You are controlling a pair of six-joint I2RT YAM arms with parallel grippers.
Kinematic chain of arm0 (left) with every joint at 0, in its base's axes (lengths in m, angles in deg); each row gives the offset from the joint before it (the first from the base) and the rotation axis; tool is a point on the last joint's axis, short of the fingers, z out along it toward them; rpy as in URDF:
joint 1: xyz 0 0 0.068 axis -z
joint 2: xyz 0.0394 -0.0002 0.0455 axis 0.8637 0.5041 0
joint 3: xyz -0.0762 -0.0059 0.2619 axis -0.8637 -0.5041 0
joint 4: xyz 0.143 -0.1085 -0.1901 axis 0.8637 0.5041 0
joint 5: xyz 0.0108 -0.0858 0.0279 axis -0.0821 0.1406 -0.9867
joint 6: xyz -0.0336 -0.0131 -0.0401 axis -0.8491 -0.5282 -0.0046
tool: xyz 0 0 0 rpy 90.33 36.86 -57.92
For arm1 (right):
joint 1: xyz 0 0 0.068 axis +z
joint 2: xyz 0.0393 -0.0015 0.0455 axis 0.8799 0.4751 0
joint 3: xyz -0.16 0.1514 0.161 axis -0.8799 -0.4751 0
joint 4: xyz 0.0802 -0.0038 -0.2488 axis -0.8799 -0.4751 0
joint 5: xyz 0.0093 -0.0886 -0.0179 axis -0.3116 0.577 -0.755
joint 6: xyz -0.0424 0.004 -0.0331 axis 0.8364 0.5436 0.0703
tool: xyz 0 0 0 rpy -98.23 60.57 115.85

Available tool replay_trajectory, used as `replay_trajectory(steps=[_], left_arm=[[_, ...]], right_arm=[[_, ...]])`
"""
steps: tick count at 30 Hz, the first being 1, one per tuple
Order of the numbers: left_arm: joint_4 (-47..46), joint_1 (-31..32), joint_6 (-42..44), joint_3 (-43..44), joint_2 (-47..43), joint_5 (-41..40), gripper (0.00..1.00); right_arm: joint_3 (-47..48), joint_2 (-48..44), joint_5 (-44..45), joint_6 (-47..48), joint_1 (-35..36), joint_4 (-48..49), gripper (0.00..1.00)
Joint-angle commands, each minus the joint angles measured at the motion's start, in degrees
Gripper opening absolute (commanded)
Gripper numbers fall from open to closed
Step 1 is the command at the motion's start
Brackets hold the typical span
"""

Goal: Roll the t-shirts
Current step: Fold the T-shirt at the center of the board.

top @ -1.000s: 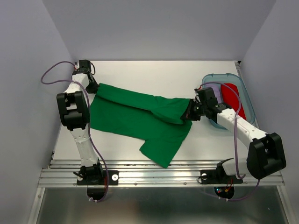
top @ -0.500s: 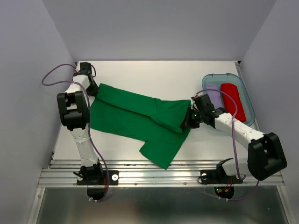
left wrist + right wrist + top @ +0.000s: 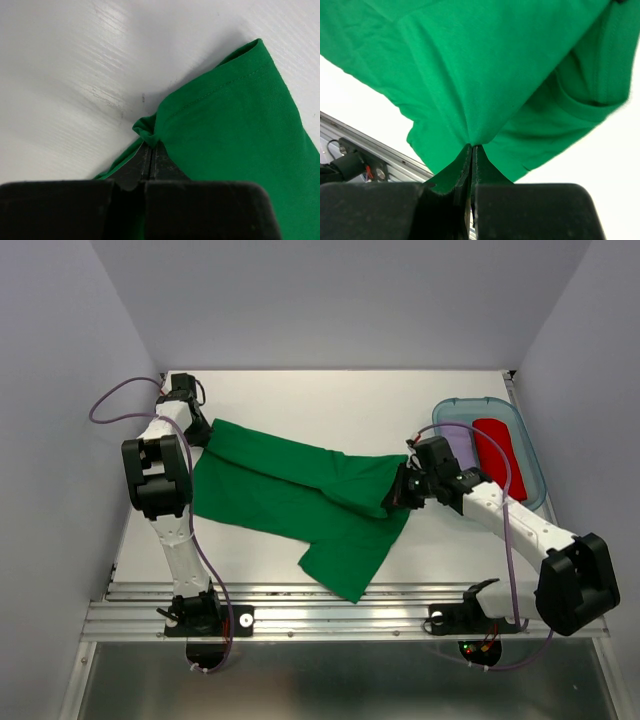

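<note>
- Left tool (image 3: 150, 150): closed tight with no gap between the jaws, clamped on a bunched corner of the t-shirt (image 3: 290, 490), at the end farthest from the bin (image 3: 487, 401).
- Right tool (image 3: 471, 150): likewise pressed together, pinching up a peak of green cloth at the end nearest the bin, just beside its wall.
- Stretched over the white worktop (image 3: 330, 400) between those two pinches, partly doubled over itself, with one loose flap trailing toward the front rail.
- Thin, soft, matte knit with plain stitched hems, tenting into folds at each pinch.
- Judged light and limp: likely to sag, crease and skew rather than keep any shape, so in need of even tension from both ends.
- Best taken at hems or corners, where doubled, stitched cloth gives more to bite. A mid-panel pinch would probably lift only one layer.
- Inside the bin, side by side: a red roll (image 3: 497, 452) and a pale lavender roll (image 3: 458, 445), both compact fabric cylinders.
</note>
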Motion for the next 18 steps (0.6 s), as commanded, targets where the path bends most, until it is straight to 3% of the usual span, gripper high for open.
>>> replay_trajectory(steps=[1, 18], left_arm=[[-0.7, -0.5, 0.4, -0.2, -0.9, -1.2, 0.0], [-0.4, -0.5, 0.5, 0.1, -0.6, -1.2, 0.0]], right_arm=[[3.0, -1.8, 0.5, 0.4, 1.5, -1.2, 0.01], [-1.2, 0.6, 2.9, -1.1, 7.0, 0.5, 0.01]])
